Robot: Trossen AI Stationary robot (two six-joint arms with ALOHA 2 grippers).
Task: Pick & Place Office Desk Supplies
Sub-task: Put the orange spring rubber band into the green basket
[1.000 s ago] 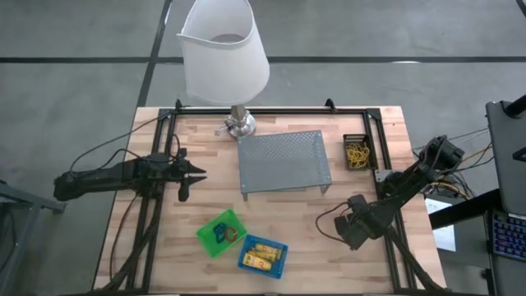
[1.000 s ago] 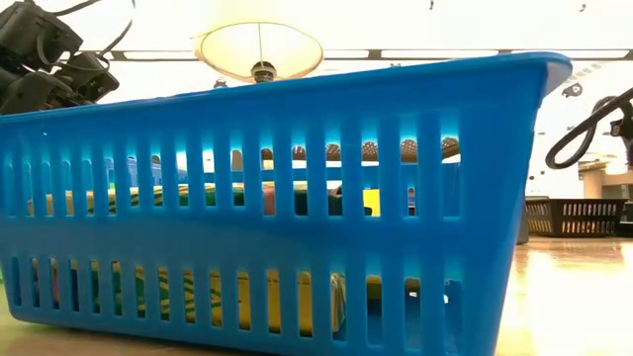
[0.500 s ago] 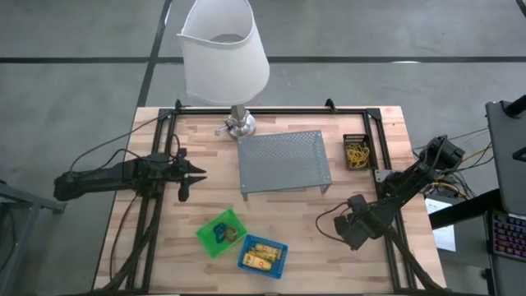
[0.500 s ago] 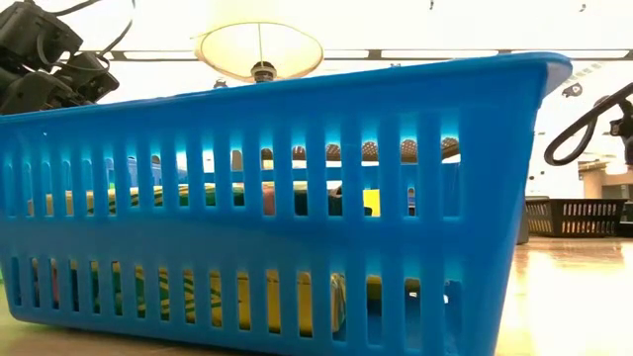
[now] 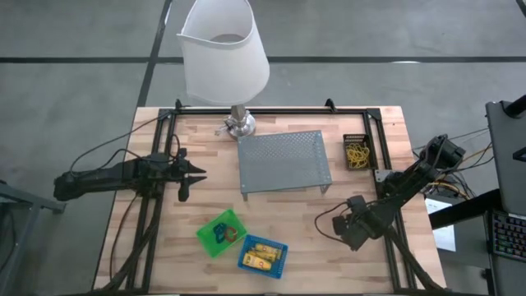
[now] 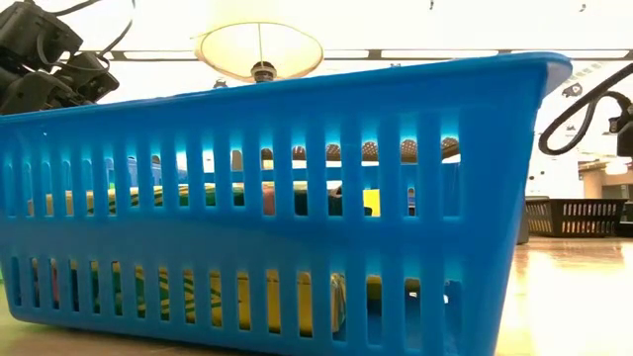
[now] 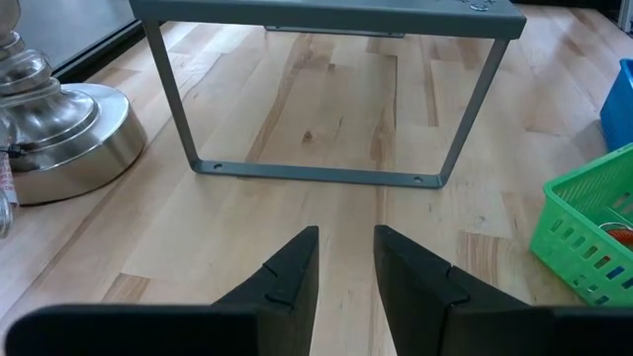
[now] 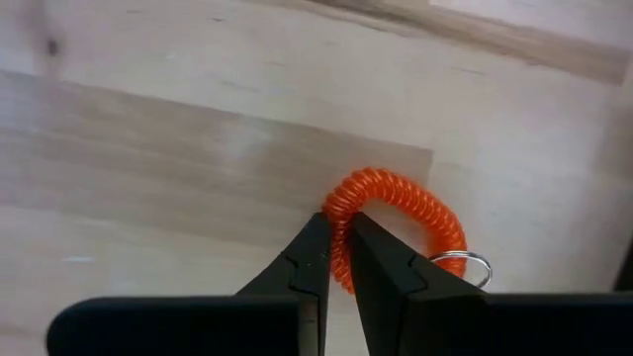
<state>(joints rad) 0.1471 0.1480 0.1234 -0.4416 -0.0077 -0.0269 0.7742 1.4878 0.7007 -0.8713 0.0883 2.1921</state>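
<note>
My right gripper [image 8: 339,235] points down at the table's right near part [image 5: 353,224], shut on an orange-red coiled loop [image 8: 401,213] that carries a small metal ring [image 8: 465,267]. The high view hides this loop under the gripper. The green bin [image 5: 220,233] holds red and blue loops. Beside it, the blue bin [image 5: 263,255] holds yellow sticks and fills the low view [image 6: 277,198]. Yellow rubber bands lie in the black bin [image 5: 357,154] at the right far side. My left gripper [image 7: 344,237] hovers open over the left of the table [image 5: 191,173], touching nothing. My right gripper pinches the coiled loop's band on the side nearest the fingers [image 8: 341,213], between the two fingertips [image 8: 315,252]. The fingers come from above, pointing down, across the band. The rest of the loop and its metal ring lie flat on the wooden table.
The grey mesh tray [image 5: 283,160] stands on wire legs mid-table, its near leg frame [image 7: 316,170] in front of my left gripper. The lamp's metal base [image 5: 239,125] and white shade [image 5: 223,49] are at the far edge. Bare wood lies between the tray and the bins.
My right arm has stirred slightly: its cable loop has shifted a little in the low view. My right gripper has closed on the loop, my left keeps its fingers as they were, and the bins and tray have stayed put.
</note>
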